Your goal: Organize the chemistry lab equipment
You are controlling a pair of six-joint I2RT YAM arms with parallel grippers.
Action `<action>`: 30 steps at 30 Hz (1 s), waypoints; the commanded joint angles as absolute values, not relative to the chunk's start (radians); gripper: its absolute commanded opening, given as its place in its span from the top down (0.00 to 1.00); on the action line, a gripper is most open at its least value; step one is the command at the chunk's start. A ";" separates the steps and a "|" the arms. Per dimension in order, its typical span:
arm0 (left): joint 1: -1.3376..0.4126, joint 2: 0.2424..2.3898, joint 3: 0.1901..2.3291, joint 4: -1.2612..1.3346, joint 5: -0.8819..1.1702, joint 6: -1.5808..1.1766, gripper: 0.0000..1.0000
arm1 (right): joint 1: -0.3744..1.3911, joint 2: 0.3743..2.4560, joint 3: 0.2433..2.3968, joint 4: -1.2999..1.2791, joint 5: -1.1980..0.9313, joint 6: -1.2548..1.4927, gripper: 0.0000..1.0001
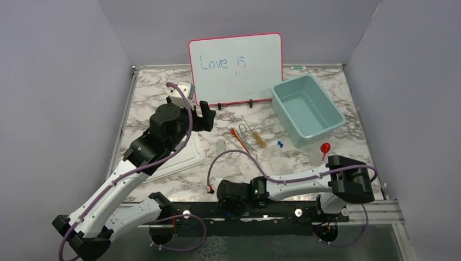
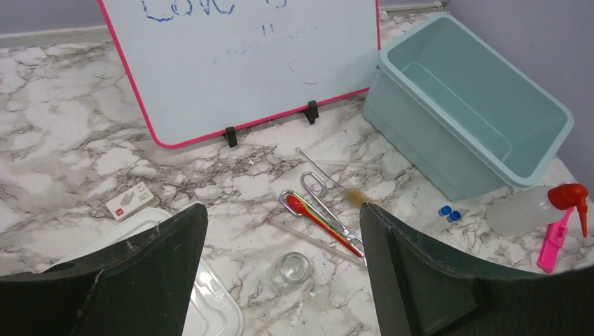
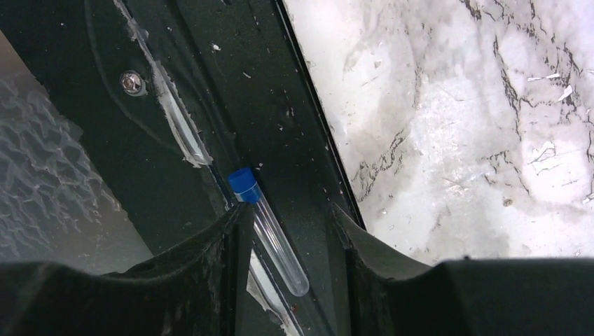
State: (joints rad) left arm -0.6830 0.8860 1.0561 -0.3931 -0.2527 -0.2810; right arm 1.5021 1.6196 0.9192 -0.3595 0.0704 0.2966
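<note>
We see the left gripper hanging above the marbled white tabletop with its fingers spread wide and nothing between them. We judge that it is held high and tipped forward to look over the loose pieces before it picks one.

Just below it stands the clear little glass beaker, upright and empty. Beyond the beaker lie the thin red and orange sticks, side by side and slanted, touching the metal tweezers. The wire brush with brownish bristles crosses just behind them. The red-topped wash bottle stands well to the right, near the front corner of the pale teal plastic bin. The bin is empty, and we take it as the likely home for the set. It sits beside the pink-framed whiteboard, which stands on its clips at the back.

The right gripper is folded low at the near edge, over the black metal rail. A clear plastic test tube with a blue cap lies in the rail's groove. The fingers straddle it, apart, with one close against the tube and a gap on the other side. We judge that nothing is clamped. The low pose suits fishing the tube out of that narrow channel.
</note>
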 commanded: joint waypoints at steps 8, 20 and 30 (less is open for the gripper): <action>-0.686 0.867 1.036 -0.399 -0.268 -0.290 0.17 | 1.510 1.673 0.941 -0.343 -0.084 0.240 0.56; -0.687 0.872 1.028 -0.398 -0.255 -0.296 0.17 | 1.510 1.721 0.949 -0.346 -0.007 0.240 0.82; -0.686 0.885 1.023 -0.399 -0.245 -0.322 0.16 | 1.503 1.598 0.952 -0.317 0.181 0.291 0.88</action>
State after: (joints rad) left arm -0.6830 0.8837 1.0348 -0.3996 -0.2523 -0.2966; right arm 1.5124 1.6695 0.9436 -0.3382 0.0296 0.2543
